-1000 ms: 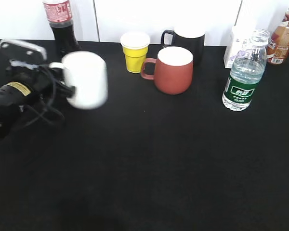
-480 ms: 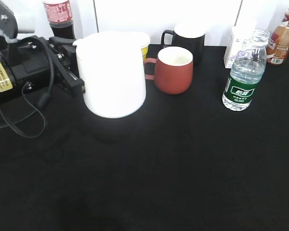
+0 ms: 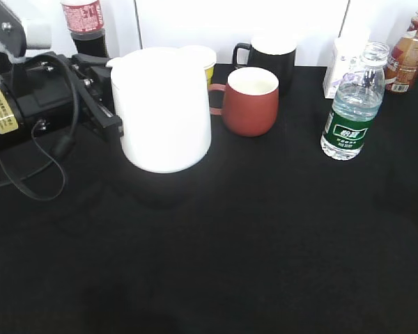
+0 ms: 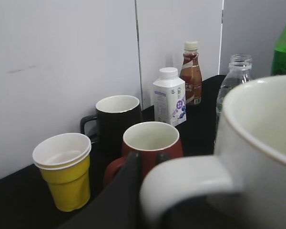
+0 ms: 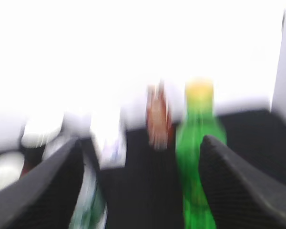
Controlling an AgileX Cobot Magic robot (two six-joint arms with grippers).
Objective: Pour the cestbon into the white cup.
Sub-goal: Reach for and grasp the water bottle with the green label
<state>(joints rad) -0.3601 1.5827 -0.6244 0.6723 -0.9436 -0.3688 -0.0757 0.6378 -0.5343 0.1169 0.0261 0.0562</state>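
The white cup (image 3: 164,108) is large in the exterior view, held upright by its handle well above the table at centre left. My left gripper (image 3: 103,104) is shut on that handle. In the left wrist view the cup (image 4: 264,143) fills the right side, and my left gripper (image 4: 148,155) pinches its handle (image 4: 186,183). The cestbon (image 3: 352,104) stands uncapped at the right, part full; it also shows in the left wrist view (image 4: 233,78). The right wrist view is blurred. My right gripper (image 5: 140,191) is open and empty, with the cestbon (image 5: 88,200) by its left finger.
A red-brown mug (image 3: 251,101), yellow cup (image 3: 203,59) and black mug (image 3: 270,56) stand behind the white cup. A cola bottle (image 3: 86,24) is at the back left. A white carton (image 3: 339,66) and brown drink bottle (image 3: 409,49) are at the back right. A green bottle (image 5: 195,157) stands near the right gripper.
My left gripper has carried the white cup up, to the right and nearer the camera since a second ago. In the last half second it has barely moved. The cestbon has stayed in place.
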